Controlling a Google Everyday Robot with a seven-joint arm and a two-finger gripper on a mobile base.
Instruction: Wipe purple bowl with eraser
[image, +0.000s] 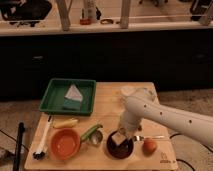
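Jaws of the gripper (121, 135) hold the eraser (119, 138) above the purple bowl (120, 147) near the bench's (107, 95) front edge. Wiping well likely means light downward pressure and small sweeps, lest the bowl slide toward the orange fruit (150, 146).

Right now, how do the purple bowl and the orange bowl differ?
The purple bowl is dark and glossy; the orange bowl is bright orange. The purple bowl sits right of the orange bowl, near the table's front edge. The tool holds the eraser over the purple bowl's inside, while the orange bowl stands apart with nothing in it. Both are round, upright and similar in size.
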